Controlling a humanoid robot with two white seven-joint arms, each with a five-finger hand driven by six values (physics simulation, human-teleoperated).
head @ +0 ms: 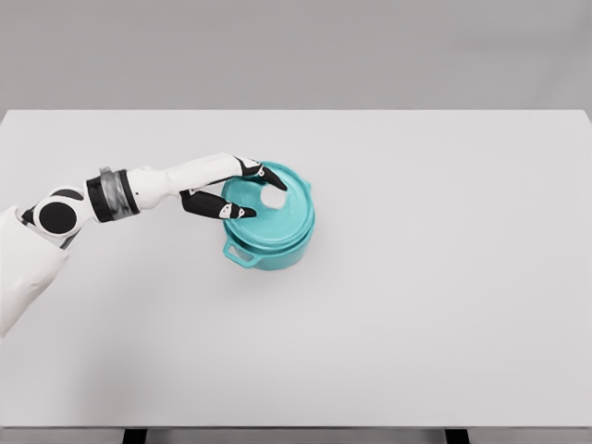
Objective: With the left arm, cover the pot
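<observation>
White table fills most of the view, with a gray wall behind it. Two dark legs peek out under the near edge.

A teal pot sits on the table, a bit left of the middle. It has a small handle on its near left side. A teal lid lies on top of the pot and seems to sit tilted, with its rim not lined up with the pot's rim. A white knob shows in the middle of the lid.

The left arm comes in from the left edge and reaches across to the pot. It is white, with a gray band near the wrist. The left hand is over the left part of the lid. Its black and white fingers are stretched out and spread a little. One finger points at the knob from above, and another lies lower, across the lid's left edge. The fingers are close to the knob, but I cannot tell if they grip it or only rest by it.
</observation>
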